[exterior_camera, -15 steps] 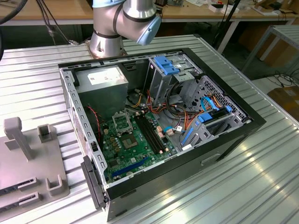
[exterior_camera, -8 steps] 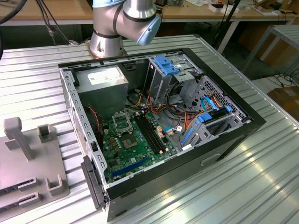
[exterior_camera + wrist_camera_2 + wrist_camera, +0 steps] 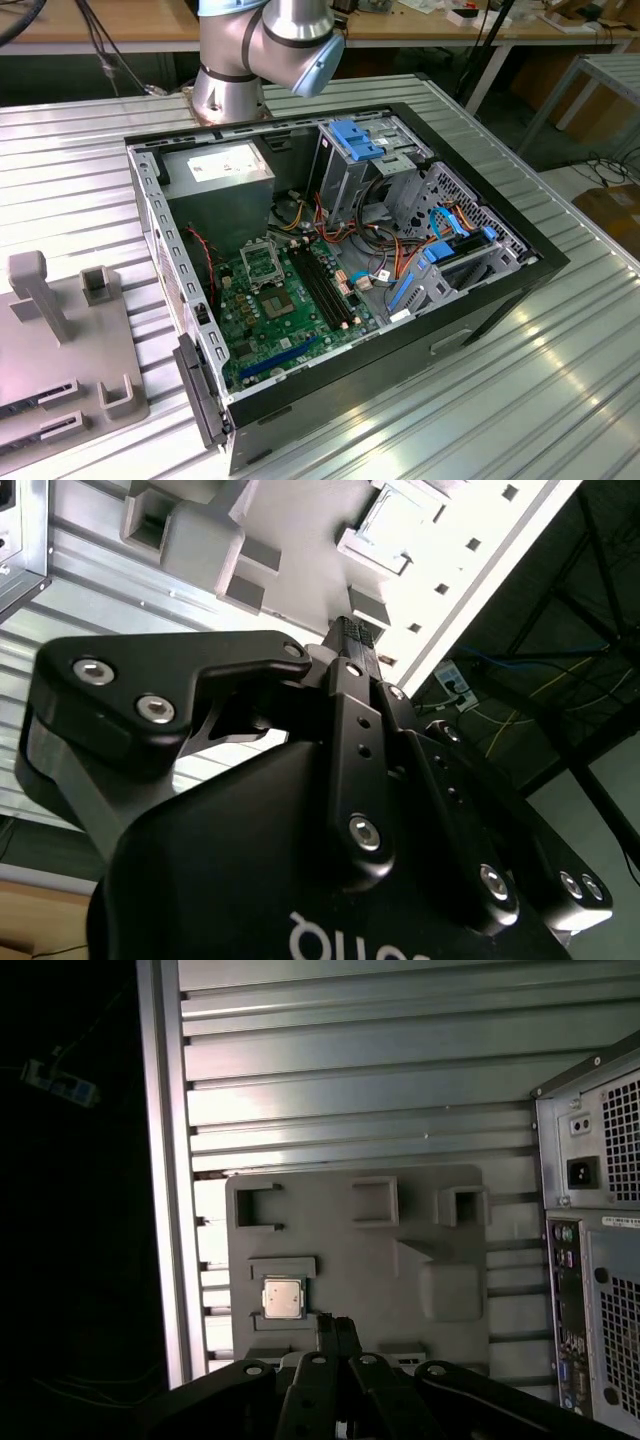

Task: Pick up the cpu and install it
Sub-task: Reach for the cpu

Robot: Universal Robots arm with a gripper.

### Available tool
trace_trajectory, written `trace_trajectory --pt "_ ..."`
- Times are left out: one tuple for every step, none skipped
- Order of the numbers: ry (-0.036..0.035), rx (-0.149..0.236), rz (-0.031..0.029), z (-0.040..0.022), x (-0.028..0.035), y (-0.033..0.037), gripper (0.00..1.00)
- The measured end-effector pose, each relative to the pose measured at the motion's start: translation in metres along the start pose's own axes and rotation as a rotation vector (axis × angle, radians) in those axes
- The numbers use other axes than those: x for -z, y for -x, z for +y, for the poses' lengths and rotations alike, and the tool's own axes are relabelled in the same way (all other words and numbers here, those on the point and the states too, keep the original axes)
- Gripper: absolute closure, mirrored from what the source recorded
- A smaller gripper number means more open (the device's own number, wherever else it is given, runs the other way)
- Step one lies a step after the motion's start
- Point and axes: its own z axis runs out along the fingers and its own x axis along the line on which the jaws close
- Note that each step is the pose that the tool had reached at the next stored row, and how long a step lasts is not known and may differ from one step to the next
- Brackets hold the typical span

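There's the cpu (image 3: pixel 283 1298), pale metal face with a soft sheen, on a matt grey plastic tray (image 3: pixel 340 1250). The ribbed table (image 3: pixel 350 1090) gleams like bare aluminium. The gripper (image 3: pixel 350 635) is smooth satin black, with bright steel screws (image 3: pixel 365 830).

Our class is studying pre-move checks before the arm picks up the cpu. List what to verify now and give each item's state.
1. The cpu lies flat in its recess on the grey tray: ok.
2. The gripper carries nothing: ok; in the first wrist view it is shut and empty.
3. Jaws open enough to take the cpu: not ok, they are shut.
4. Gripper centred over the cpu: not ok; its tips appear beside the chip's corner.
5. Computer case open on top: ok in the exterior view.
6. Socket on the board empty and unlatched: cannot tell.
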Motion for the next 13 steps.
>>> trace_trajectory --pt "0.0 0.0 0.0 -0.0001 0.0 -0.0012 0.89" --pt "0.0 0.0 0.0 -0.0001 -0.0001 -0.0021 0.89" --pt "0.0 0.0 0.0 -0.0002 -0.0002 -0.003 0.89" --pt "0.0 0.0 0.0 -0.0003 -0.0002 -0.0039 0.89" --pt "0.0 0.0 0.0 -0.0003 -0.0002 -0.0047 0.89" --pt "0.0 0.0 0.0 -0.0004 -0.0003 -0.0056 0.89" --pt "0.0 0.0 0.0 -0.0005 -0.0003 -0.0063 0.89" --pt "0.0 0.0 0.0 -0.0005 -0.0004 -0.0071 0.89" --pt "0.0 0.0 0.0 -0.0006 -0.0004 -0.0077 0.89" --pt "0.0 0.0 0.0 -0.0007 -0.0004 -0.0084 0.89" --pt "0.0 0.0 0.0 -0.0007 -0.0005 -0.0091 0.89" --pt "0.0001 0.0 -0.0001 -0.0008 -0.0006 -0.0096 0.89" --pt "0.0 0.0 0.0 -0.0008 -0.0005 -0.0103 0.89"
